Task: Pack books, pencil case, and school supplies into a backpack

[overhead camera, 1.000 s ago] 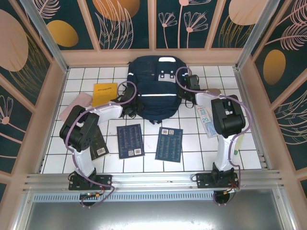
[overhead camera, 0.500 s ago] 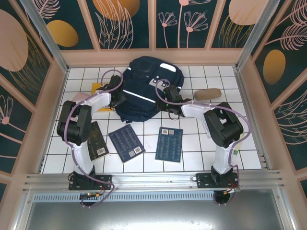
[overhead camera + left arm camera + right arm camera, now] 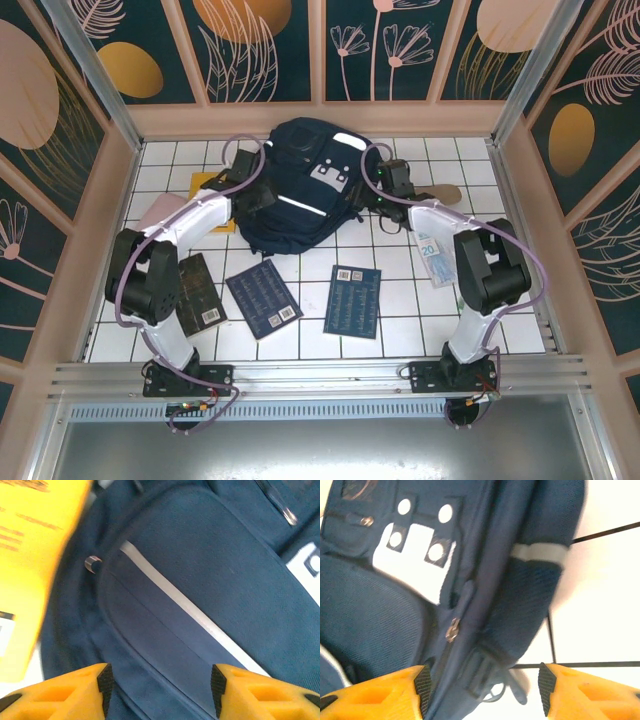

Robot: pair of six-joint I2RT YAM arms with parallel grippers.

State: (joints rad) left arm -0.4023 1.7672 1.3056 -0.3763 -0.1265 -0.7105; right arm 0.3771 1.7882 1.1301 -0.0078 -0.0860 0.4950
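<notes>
We see the left pincer [image 3: 161,677] and right pincer [image 3: 482,680] flanking the navy backpack [image 3: 300,190], both parted and empty over its fabric, probably to pull it open, while the books [image 3: 265,298] lie unpacked in front of it.

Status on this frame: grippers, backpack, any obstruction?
Left gripper open, empty, over backpack front. Right gripper open, empty, at its side zip. Navy books on tiles, unpacked. No obstruction seen.
</notes>
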